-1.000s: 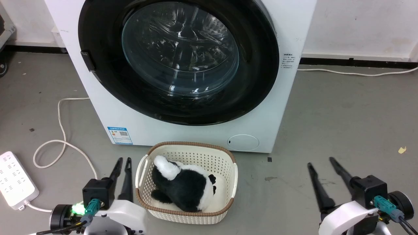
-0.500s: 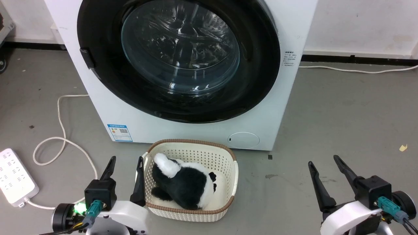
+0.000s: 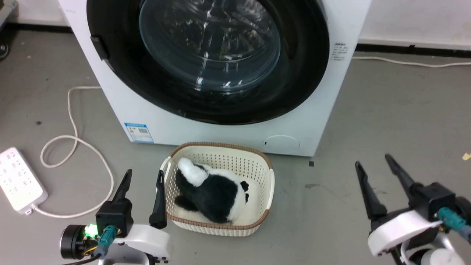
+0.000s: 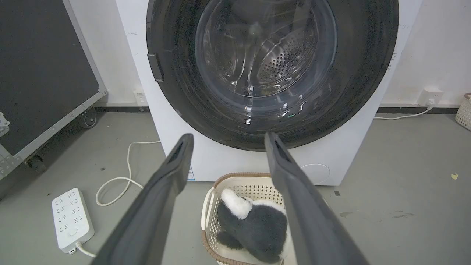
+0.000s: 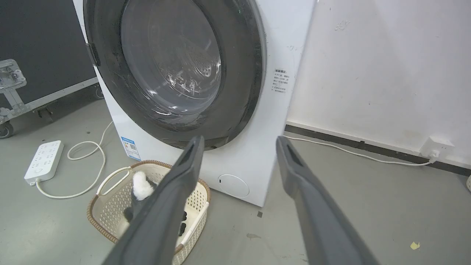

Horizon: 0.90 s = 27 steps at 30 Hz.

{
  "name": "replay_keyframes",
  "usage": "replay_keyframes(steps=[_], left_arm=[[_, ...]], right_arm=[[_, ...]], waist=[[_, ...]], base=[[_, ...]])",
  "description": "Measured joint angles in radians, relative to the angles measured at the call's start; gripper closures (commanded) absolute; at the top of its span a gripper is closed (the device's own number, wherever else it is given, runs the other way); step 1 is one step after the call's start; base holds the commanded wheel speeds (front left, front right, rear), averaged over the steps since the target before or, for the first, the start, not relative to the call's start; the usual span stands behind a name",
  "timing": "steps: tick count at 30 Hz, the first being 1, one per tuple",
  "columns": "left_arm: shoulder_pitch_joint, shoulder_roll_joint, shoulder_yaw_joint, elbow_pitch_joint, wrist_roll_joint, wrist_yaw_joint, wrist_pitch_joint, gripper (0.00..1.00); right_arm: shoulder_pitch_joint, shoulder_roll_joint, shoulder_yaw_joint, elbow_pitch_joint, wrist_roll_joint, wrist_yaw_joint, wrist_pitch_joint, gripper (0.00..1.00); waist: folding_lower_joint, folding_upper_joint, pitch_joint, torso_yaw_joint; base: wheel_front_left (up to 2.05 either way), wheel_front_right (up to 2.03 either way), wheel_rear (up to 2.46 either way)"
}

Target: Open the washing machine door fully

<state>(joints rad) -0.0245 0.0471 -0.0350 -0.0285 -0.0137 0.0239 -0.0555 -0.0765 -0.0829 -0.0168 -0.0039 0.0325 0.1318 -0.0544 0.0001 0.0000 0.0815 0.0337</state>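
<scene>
Washing machine door [image 3: 208,55]: a large round panel with a wide glossy black rim and a bulging clear glass centre. It lies shut, flush against the front of the white front-loading washing machine [image 3: 228,136], and spans nearly the machine's whole width. A perforated steel drum [image 4: 279,62] shows through the glass in the left wrist view. The machine stands on a grey floor [image 3: 386,121] before a white wall [image 5: 368,73]. Just in front of its lower edge sits a cream perforated plastic basket with a brown woven rim [image 3: 224,162], holding a black-and-white plush toy [image 3: 211,191]. Left gripper [image 3: 144,172], at the lower left of the head view: two dark fingers spread apart and empty, tips toward the machine, the inner finger just beside the basket's left wall. Right gripper [image 3: 372,160], at the lower right: fingers likewise spread, holding nothing, well apart from basket and door. A white power strip [image 3: 20,180] lies on the floor at far left, with a looped white cord [image 3: 70,110] near it. A small black latch tab [image 3: 100,48] sits on the door rim's left edge.
</scene>
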Motion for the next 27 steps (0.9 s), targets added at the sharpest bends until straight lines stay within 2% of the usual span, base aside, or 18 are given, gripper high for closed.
replay_keyframes(steps=[14,15,16,17,18,20,23,27], left_arm=[[-0.025,0.0,-0.026,-0.012,-0.009,0.013,-0.026,0.0],[-0.029,0.0,-0.03,-0.013,-0.009,0.018,-0.031,0.0],[-0.029,0.0,-0.03,-0.013,-0.009,0.018,-0.031,0.0],[-0.034,0.0,-0.035,-0.016,-0.009,0.018,-0.035,0.0],[-0.034,0.0,-0.035,-0.016,-0.009,0.018,-0.035,0.0],[-0.039,0.0,-0.044,-0.02,-0.011,0.019,-0.043,0.0],[-0.039,0.0,-0.047,-0.024,-0.011,0.024,-0.044,0.0],[-0.042,0.0,-0.051,-0.03,-0.017,0.029,-0.054,0.0]], right_arm=[[-0.137,-0.044,-0.019,0.0,0.087,0.0,0.01,0.0],[-0.159,-0.047,-0.024,0.004,0.106,0.0,0.017,0.22],[-0.159,-0.047,-0.024,0.004,0.106,0.0,0.017,0.22],[-0.183,-0.049,-0.037,0.011,0.13,0.0,0.022,0.51],[-0.183,-0.049,-0.037,0.011,0.13,0.0,0.022,0.59],[-0.226,-0.052,-0.059,0.024,0.17,0.0,0.037,1.0],[-0.254,-0.054,-0.077,0.033,0.196,0.0,0.051,1.0],[-0.34,-0.04,-0.135,0.076,0.286,0.0,0.099,1.0]], waist=[[0.0,0.0,0.071,0.029],[0.0,0.0,0.078,0.035],[0.0,0.0,0.078,0.035],[-0.0001,0.0,0.085,0.04],[-0.0001,0.0,0.085,0.04],[-0.0001,0.0,0.096,0.05],[-0.0001,0.0,0.105,0.055],[-0.0001,0.0,0.131,0.069]], base=[[0.0,0.0,0.0],[0.0,0.0,0.0],[0.0,0.0,0.0],[0.0,0.0,0.0],[0.0,0.0,0.0],[0.0,0.0,0.0],[0.0,0.0,0.0],[0.0,0.0,0.0]])
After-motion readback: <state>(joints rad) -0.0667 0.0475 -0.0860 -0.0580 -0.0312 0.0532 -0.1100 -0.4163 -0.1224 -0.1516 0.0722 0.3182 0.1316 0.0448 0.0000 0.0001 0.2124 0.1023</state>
